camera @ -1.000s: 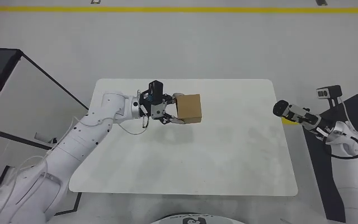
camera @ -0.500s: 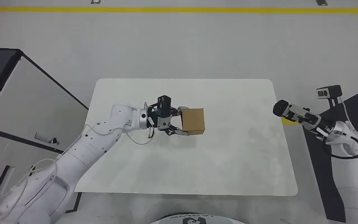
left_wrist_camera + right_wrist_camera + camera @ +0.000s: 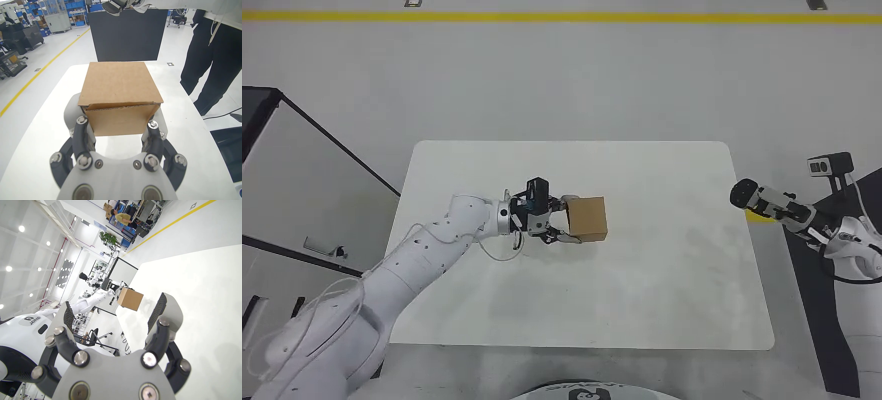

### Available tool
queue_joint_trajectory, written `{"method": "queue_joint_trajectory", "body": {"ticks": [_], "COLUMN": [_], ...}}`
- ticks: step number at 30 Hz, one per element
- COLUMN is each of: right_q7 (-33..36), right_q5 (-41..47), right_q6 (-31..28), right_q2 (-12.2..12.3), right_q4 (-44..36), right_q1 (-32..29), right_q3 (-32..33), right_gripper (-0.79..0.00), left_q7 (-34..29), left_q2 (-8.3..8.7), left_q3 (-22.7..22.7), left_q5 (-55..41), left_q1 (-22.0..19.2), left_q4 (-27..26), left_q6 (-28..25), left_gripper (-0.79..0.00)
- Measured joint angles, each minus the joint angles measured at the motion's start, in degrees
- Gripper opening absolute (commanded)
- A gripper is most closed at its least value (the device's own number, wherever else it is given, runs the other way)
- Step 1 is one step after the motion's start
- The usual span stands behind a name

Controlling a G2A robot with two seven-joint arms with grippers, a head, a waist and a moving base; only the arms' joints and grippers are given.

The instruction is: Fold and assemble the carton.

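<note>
Bright light from ceiling lamps floods the white table, shadows soft and faint; wrist views bend at their edges.

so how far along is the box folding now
Done: the box is squared up, top flap folded down. In hand: the left gripper clamps its two sides. Left: a thin gap shows under that flap's edge, so it may need pressing shut; the open right gripper hangs beside the table.

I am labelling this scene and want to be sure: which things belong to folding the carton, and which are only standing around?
Job: carton, held by the left gripper; white table beneath.
Around: right gripper, open, by the table's edge; dark panel; yellow floor line.
</note>
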Motion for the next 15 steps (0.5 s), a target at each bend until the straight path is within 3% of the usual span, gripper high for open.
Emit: {"method": "queue_joint_trajectory", "body": {"ticks": [6,15], "right_q7": [0.0,0.0], "right_q5": [0.0,0.0], "right_q6": [0.0,0.0], "right_q2": [0.0,0.0], "right_q4": [0.0,0.0], "right_q1": [0.0,0.0], "right_q3": [0.0,0.0], "right_gripper": [0.0,0.0], "left_q7": [-3.33,-3.55], "left_q2": [-0.35,-3.79], "left_q3": [-0.45,2.37], "left_q5": [-2.72,-4.88], "left_q1": [2.4,2.85], "left_q4": [-0.2,5.01], "left_q6": [1.34,2.11], "left_gripper": [-0.785,-0.785]}}
